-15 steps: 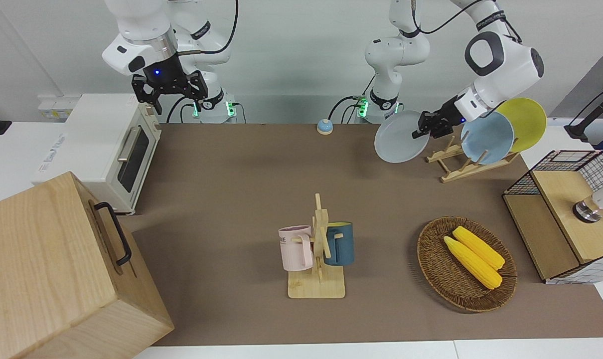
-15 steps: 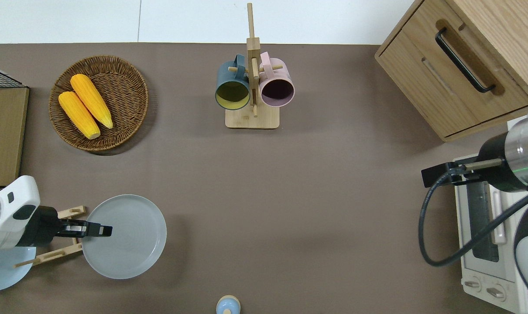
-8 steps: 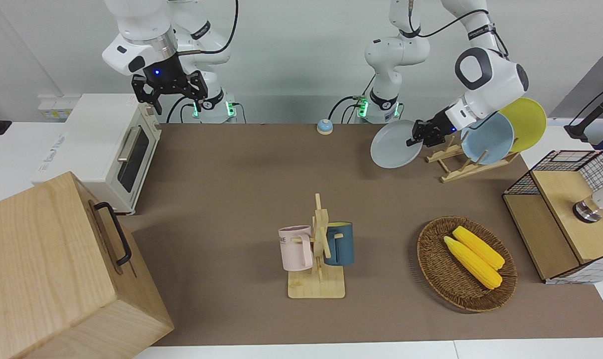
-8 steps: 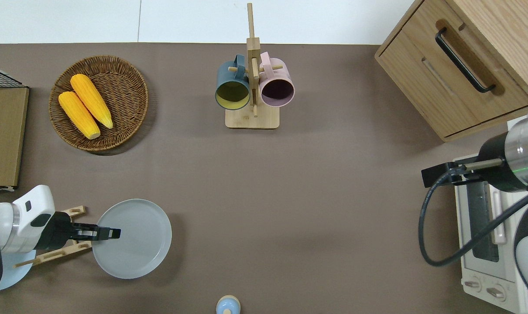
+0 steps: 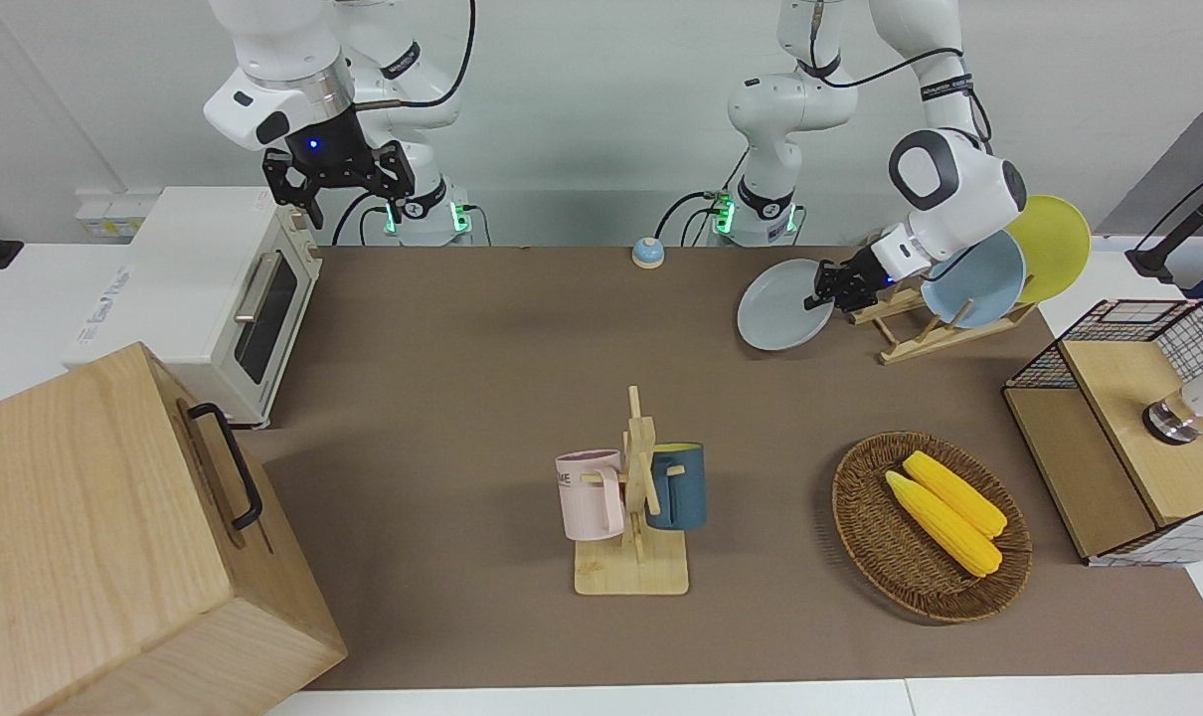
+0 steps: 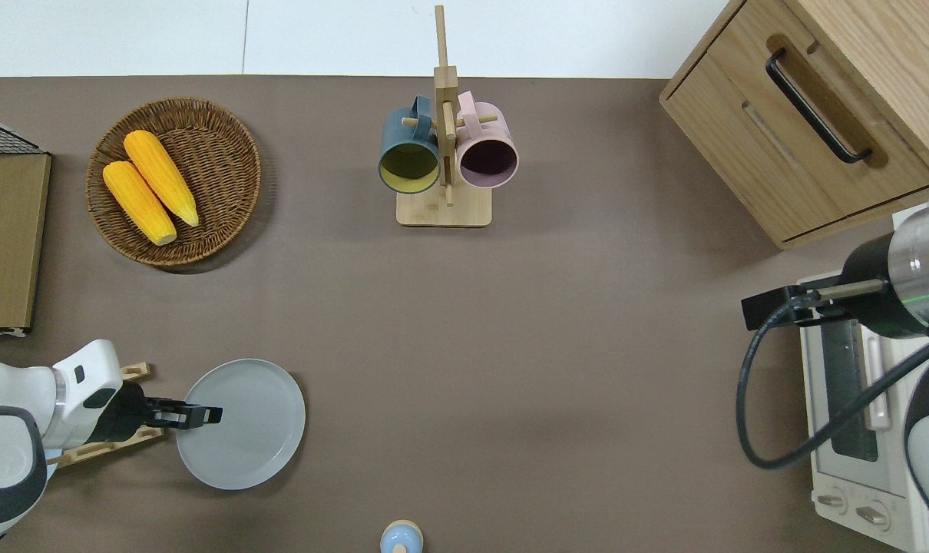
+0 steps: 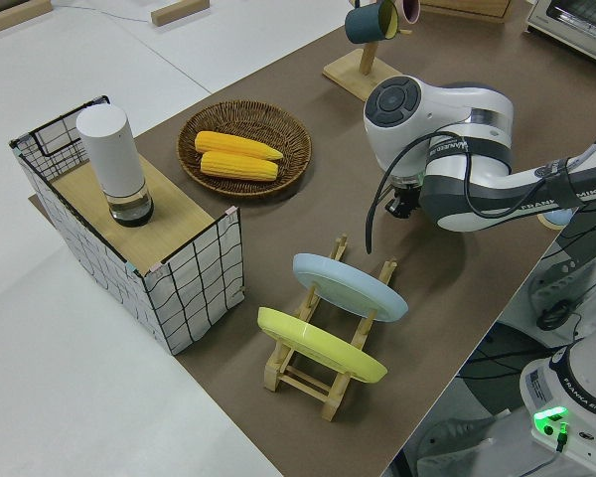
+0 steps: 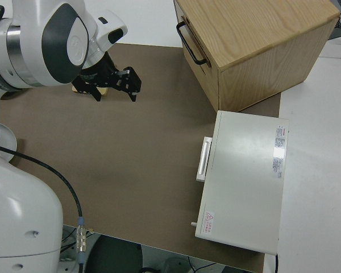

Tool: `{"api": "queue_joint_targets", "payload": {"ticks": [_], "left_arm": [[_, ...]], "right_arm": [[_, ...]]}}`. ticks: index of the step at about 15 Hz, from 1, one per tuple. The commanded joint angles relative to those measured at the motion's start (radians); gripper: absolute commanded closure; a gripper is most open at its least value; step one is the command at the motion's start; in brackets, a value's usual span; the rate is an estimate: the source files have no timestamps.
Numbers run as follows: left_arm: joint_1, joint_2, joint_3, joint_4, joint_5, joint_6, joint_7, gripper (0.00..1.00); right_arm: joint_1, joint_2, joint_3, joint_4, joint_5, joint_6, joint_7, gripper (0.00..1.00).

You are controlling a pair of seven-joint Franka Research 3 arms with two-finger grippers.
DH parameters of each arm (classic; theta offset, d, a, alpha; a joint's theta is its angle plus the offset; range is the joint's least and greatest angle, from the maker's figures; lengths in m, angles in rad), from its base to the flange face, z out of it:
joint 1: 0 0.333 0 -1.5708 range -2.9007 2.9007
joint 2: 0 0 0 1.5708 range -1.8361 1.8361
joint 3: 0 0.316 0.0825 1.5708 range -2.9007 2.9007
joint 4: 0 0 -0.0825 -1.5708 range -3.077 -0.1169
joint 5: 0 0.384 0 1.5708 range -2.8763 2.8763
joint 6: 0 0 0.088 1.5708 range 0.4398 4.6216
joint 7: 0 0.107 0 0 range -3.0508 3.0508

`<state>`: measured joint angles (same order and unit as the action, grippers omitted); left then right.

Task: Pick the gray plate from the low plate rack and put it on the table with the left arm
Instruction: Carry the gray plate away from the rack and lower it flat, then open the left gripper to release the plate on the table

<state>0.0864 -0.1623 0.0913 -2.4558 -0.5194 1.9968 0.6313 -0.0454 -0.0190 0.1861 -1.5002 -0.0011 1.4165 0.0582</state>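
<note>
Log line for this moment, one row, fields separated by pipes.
phase: placing | left gripper: shut on gray plate, low over table beside low plate rack | plate: tilted, not released | right arm: parked

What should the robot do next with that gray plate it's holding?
Probably lower it a little more, then let go. The left gripper grips the round pale gray plate by its rim, tilted, just off the low wooden plate rack, close above the brown table.

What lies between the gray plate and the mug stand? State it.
Nothing: in the overhead view only bare table runs from the gray plate to the mug stand.
</note>
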Motion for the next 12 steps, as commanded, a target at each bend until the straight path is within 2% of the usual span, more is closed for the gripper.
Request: {"api": "queue_joint_targets", "payload": {"ticks": [1,6,8,10,12], "left_arm": [[-0.005,0.007,0.002,-0.054,-0.057,0.071,0.071,1.0],[-0.013,0.041,0.002,-0.071,-0.063,0.135,0.116,1.0],[-0.013,0.041,0.004,-0.071,-0.063,0.134,0.116,0.91],[-0.014,0.041,0.004,-0.069,-0.062,0.134,0.116,0.72],[-0.014,0.038,0.004,-0.066,-0.059,0.134,0.117,0.59]], "right_arm": [[-0.01,-0.002,0.006,0.006,0.01,-0.014,0.0,0.011],[-0.01,-0.002,0.006,0.006,0.01,-0.014,-0.001,0.013],[-0.01,-0.002,0.006,0.006,0.01,-0.014,0.0,0.013],[-0.01,-0.002,0.006,0.006,0.01,-0.014,0.0,0.013],[-0.01,-0.002,0.006,0.006,0.01,-0.014,0.0,0.011]]}}
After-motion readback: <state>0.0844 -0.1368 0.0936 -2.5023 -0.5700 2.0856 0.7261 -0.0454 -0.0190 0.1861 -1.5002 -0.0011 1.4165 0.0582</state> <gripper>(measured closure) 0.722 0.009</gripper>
